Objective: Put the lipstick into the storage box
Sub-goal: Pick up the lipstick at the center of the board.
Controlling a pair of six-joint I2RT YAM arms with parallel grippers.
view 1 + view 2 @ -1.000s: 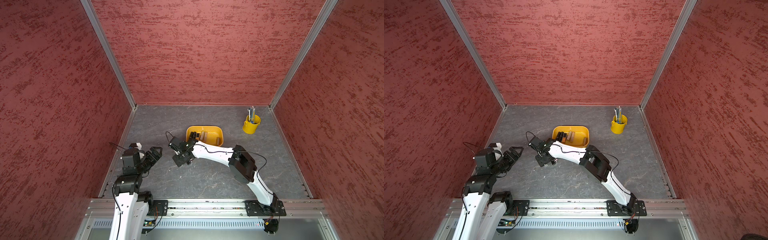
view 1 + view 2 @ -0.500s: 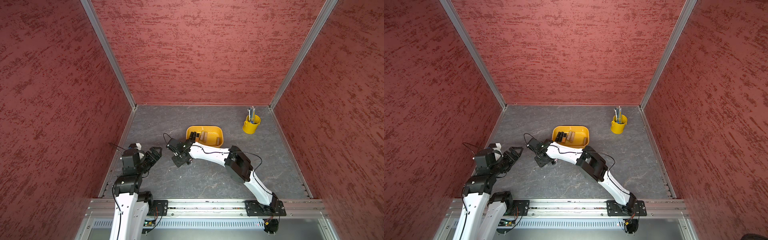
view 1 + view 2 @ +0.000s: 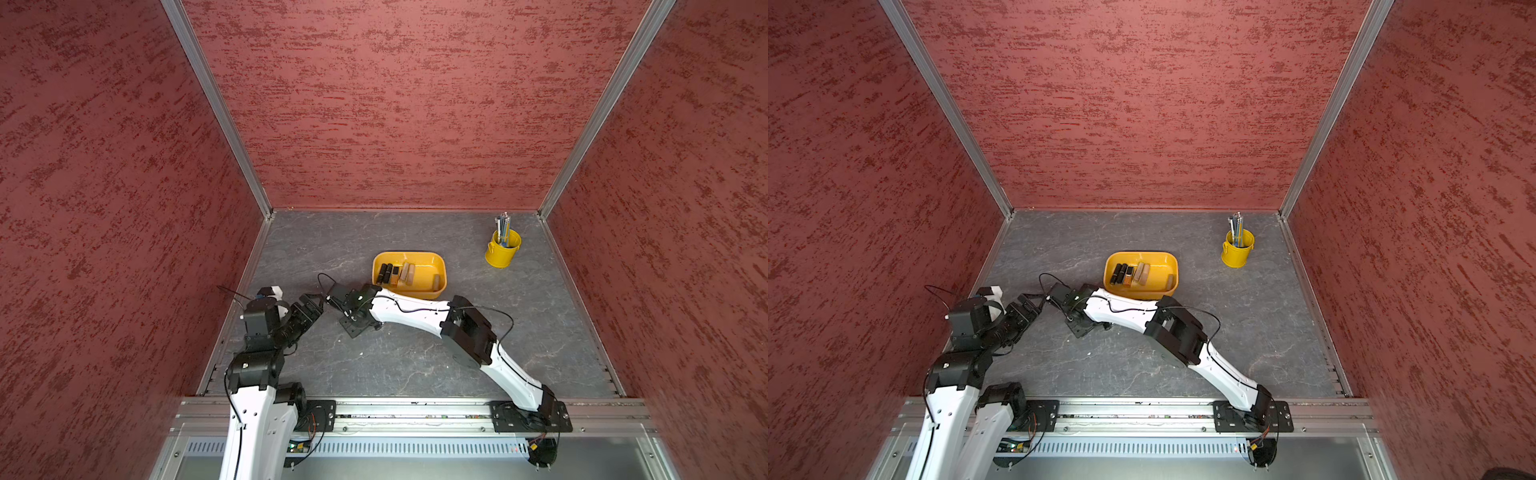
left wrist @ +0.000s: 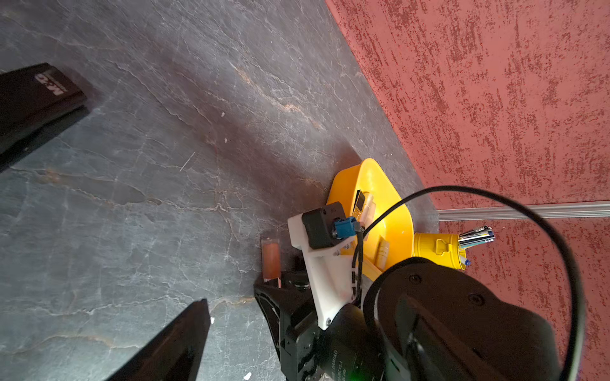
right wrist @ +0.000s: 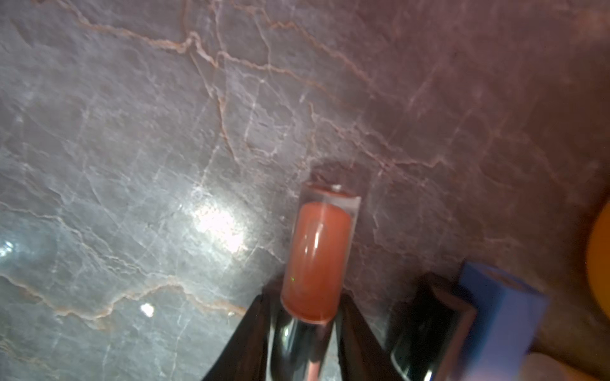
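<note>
The desk (image 3: 395,365): grey stone-look, veined, smooth w/ soft sheen. The walls (image 3: 395,104): red, rough, plaster-like, matt. The lipstick (image 5: 317,257): clear glossy plastic tube, shiny silver base. The storage box (image 3: 409,252): smooth yellow plastic, slight gloss. The corner rails (image 3: 214,95): brushed metal.

**Left arm** (image 3: 253,419) and **right arm** (image 3: 409,311): glossy white moulded links joined by matt black motor housings.
**Right elbow:** a boxy black block (image 3: 469,336).
**Bases:** black plates (image 3: 511,417) fixed with silver screws.
**Right wrist:** a white bracket (image 4: 317,273) carries a small black camera (image 4: 321,229) with a blue plug (image 4: 343,228). A black cable (image 4: 462,189) arcs away from the plug. The motor (image 4: 333,359) behind is lettered DAMIAO in white.
**Left gripper** (image 4: 142,201): flat black fingers (image 4: 39,95).
</note>
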